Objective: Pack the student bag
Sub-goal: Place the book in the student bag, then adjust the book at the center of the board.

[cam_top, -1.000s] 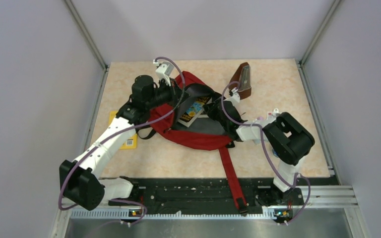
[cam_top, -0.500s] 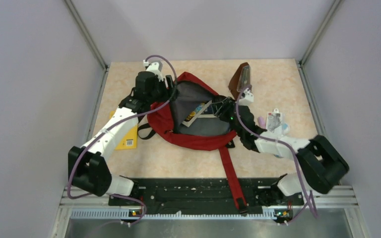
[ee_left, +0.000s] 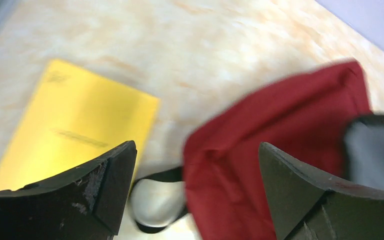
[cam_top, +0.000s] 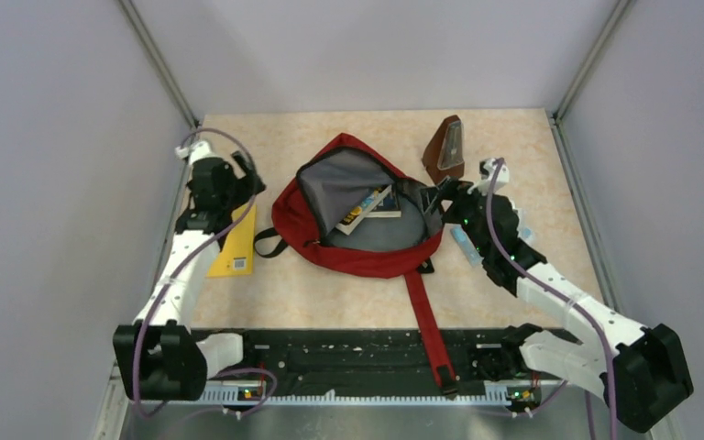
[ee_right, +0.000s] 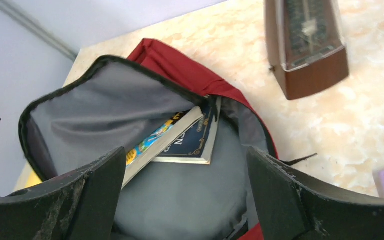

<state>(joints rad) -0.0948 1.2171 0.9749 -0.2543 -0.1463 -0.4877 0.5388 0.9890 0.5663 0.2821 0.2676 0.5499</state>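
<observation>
The student bag (cam_top: 367, 257), dark red with grey lining, lies open mid-table, its long red strap (cam_top: 426, 316) trailing toward me. Two books (cam_top: 371, 203) lie inside it. My left gripper (cam_top: 246, 174) hovers open to the bag's left, above a yellow book (cam_top: 234, 243). In the left wrist view the open gripper (ee_left: 195, 165) frames the bag's red side (ee_left: 280, 120) and a black strap loop (ee_left: 155, 175). My right gripper (cam_top: 442, 192) stands open at the bag's right rim. In the right wrist view the open gripper (ee_right: 185, 170) faces the grey lining (ee_right: 110, 105) and a dark blue book (ee_right: 192, 140).
A brown metronome (cam_top: 446, 147) stands upright just behind the right gripper, also seen in the right wrist view as the metronome (ee_right: 307, 45). Small pale blue and purple items (cam_top: 466, 246) lie on the table under the right arm. Metal rails edge both sides.
Both grippers went from shut on the bag's opening edges to open and let it go. The left arm drew back left over the yellow book, the right arm back right. The bag settled.
</observation>
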